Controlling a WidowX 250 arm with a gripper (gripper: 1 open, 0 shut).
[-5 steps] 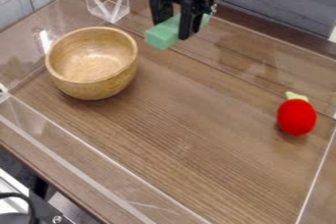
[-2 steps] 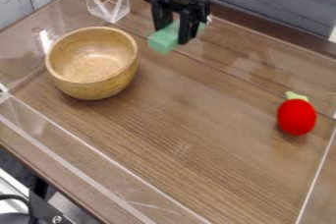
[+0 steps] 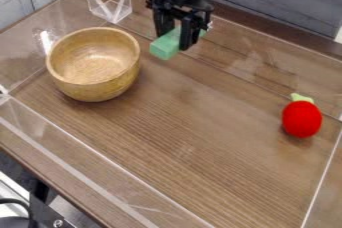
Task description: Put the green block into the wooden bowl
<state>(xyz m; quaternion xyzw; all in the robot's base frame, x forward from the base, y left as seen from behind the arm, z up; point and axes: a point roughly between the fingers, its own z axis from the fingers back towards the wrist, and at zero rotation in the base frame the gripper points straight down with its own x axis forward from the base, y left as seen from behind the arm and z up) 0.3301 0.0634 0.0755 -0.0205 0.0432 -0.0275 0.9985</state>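
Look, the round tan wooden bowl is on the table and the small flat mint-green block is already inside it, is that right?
Not quite: the small flat mint-green block is outside the bowl, at the black end effector, as the camera view shows. The round tan wooden bowl is indeed on the table.

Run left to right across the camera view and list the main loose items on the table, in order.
The wooden bowl, its inside bare → the green block, right by the jaws → the red round toy near the right edge.
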